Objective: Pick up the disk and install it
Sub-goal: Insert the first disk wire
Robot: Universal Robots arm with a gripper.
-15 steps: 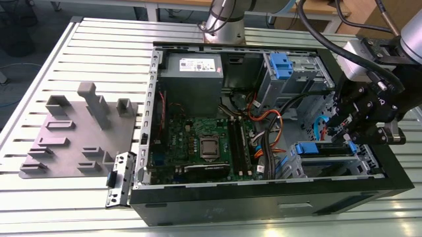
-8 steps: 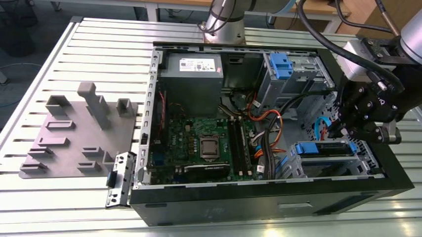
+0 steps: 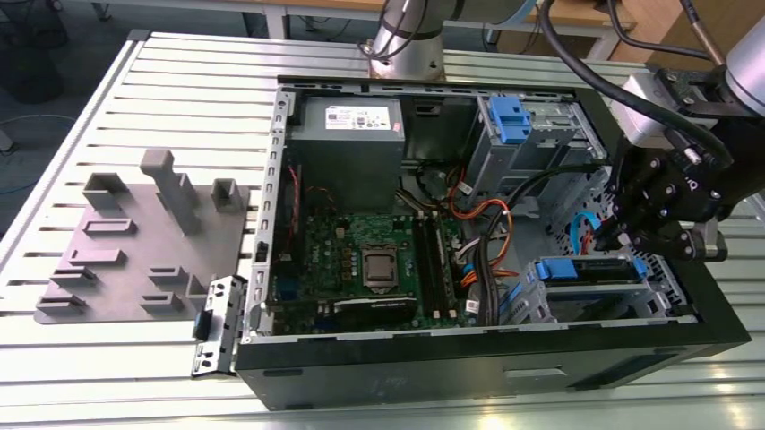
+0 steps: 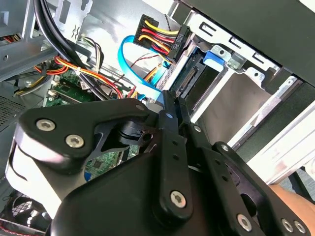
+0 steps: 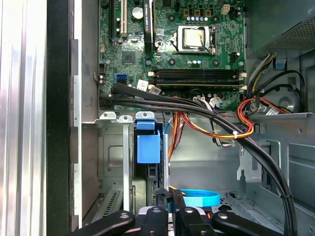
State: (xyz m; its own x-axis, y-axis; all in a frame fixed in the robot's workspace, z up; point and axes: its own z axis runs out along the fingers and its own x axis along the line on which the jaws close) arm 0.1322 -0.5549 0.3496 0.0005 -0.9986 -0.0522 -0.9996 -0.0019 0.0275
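The disk (image 3: 588, 270) lies flat in the lower drive cage at the front corner of the open computer case, on the exterior view's right, with blue side rails along it. In the second wrist view the disk's connector end (image 4: 191, 78) shows inside the metal cage. In the first wrist view its dark edge (image 5: 151, 173) sits under a blue rail tab (image 5: 147, 147). My gripper (image 3: 618, 240) hangs just over that cage, its fingers shut together with nothing seen between them. The fingertips (image 4: 169, 101) stand right at the disk's end; contact is unclear.
A blue data cable (image 4: 132, 61) and a power plug (image 4: 160, 37) with red and yellow wires hang beside the cage. Black cable bundles (image 5: 206, 110) cross the case over the motherboard (image 3: 371, 260). A grey fixture plate (image 3: 120, 260) lies outside the case on the exterior view's left.
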